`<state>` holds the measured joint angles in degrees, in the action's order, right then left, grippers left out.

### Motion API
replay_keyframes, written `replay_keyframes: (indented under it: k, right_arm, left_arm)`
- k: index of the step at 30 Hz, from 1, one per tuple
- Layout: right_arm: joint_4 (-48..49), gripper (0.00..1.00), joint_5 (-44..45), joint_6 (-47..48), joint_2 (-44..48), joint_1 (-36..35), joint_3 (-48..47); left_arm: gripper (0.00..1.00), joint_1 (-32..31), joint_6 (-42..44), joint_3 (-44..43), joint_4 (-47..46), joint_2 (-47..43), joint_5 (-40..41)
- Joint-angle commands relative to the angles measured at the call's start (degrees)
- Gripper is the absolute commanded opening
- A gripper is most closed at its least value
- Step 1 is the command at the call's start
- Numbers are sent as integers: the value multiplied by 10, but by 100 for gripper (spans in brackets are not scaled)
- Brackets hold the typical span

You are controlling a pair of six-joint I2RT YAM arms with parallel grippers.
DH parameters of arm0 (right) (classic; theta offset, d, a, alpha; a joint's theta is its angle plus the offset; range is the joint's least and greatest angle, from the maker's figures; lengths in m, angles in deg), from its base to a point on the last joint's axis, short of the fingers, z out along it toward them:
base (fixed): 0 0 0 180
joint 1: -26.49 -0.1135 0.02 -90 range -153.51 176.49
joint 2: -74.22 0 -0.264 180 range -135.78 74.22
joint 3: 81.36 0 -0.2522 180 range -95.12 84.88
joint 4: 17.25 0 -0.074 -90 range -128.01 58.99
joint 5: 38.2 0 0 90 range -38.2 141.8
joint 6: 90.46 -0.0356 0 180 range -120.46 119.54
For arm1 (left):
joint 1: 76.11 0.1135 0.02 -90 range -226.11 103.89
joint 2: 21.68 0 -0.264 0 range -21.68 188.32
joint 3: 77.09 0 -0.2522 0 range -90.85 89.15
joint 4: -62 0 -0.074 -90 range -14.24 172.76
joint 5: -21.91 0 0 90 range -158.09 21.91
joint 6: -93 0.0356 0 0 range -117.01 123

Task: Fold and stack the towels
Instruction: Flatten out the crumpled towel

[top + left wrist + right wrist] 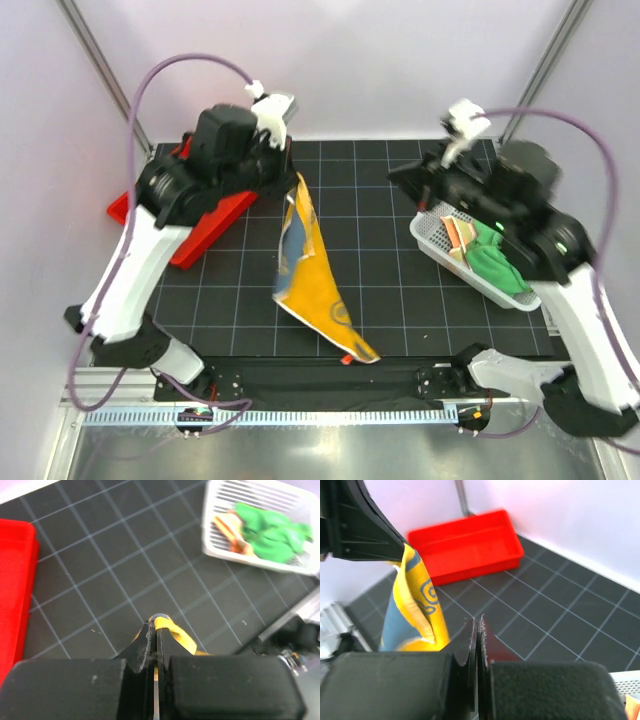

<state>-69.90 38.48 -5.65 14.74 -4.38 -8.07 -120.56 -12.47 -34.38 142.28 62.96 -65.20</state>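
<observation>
The yellow-orange towel (312, 290) hangs by one corner from my left gripper (296, 176), which is shut on it above the mat. Its lower end rests on the mat near the front edge. In the left wrist view the yellow hem (175, 632) sticks out between the closed fingers of the left gripper (156, 620). My right gripper (400, 175) hovers to the towel's right, shut with nothing in it, its tip (479, 622) well away from the hanging towel (417, 600). The green towel (495, 260) and the striped dotted towel (458, 232) lie crumpled in the basket.
A white perforated basket (430, 236) stands at the right of the mat, under the right arm. The red tray (215, 228) lies at the back left, partly under the left arm. A metal rail runs along the front edge.
</observation>
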Motion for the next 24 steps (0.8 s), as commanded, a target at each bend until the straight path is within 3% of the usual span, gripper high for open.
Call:
replay_keyframes:
  k: [1, 3, 4, 7, 12, 15, 19, 24]
  right_arm:
    - [8, 1, 37, 28, -101, 4, -33]
    - [2, 6, 0, 0, -133, 4, -25]
    - [28, 21, -28, -10, -132, 2, -2]
    - [122, 38, -28, -74, -98, -3, 142]
    - [239, 44, 42, -225, -47, -30, 353]
    - [381, 52, 51, -257, -39, -62, 449]
    - [456, 53, 44, -209, -108, -89, 485]
    - [490, 52, 23, -178, -202, -89, 456]
  left_arm:
    - [0, 50, 32, -56, 0, 72, -70]
    - [0, 52, 45, -35, -5, 82, -72]
    - [0, 53, 47, -16, -10, 79, -69]
    - [0, 71, 35, 108, -63, 58, -68]
    - [0, 137, -26, 243, -141, 33, -134]
    - [0, 153, -34, 285, -165, 36, -148]
    - [0, 170, -40, 310, -181, 47, -170]
    - [0, 184, -26, 312, -175, 64, -163]
